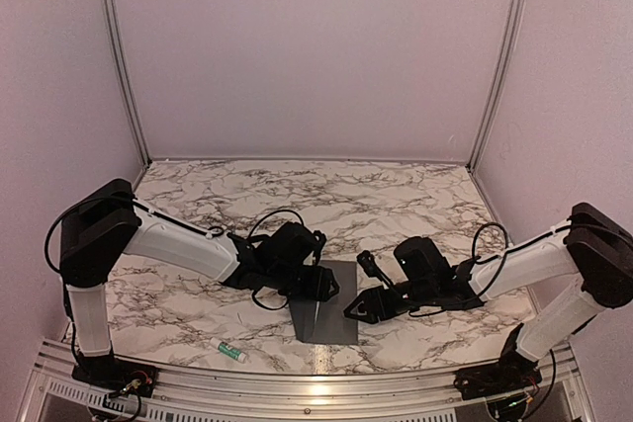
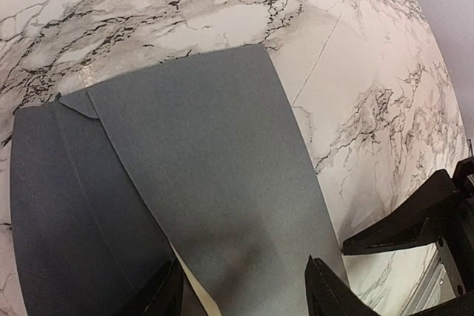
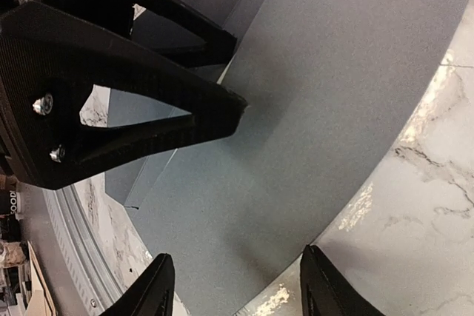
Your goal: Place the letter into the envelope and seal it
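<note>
Though faint overhead, the letter (image 2: 196, 291) peeks from the envelope (image 2: 215, 153) on my left wrist; left claw (image 2: 244, 264), right claw (image 3: 237, 257) gape empty.

site: robot lab test cell | enclosure: plain pale walls (image 1: 316, 46) left, far, right | frame: aluminium posts (image 1: 121, 56) at far corners | bench: marble-print table (image 1: 297, 190), aluminium rail (image 1: 316, 382) along near edge | rig: left arm (image 1: 178, 241), right arm (image 1: 524, 262) bolted there
</note>
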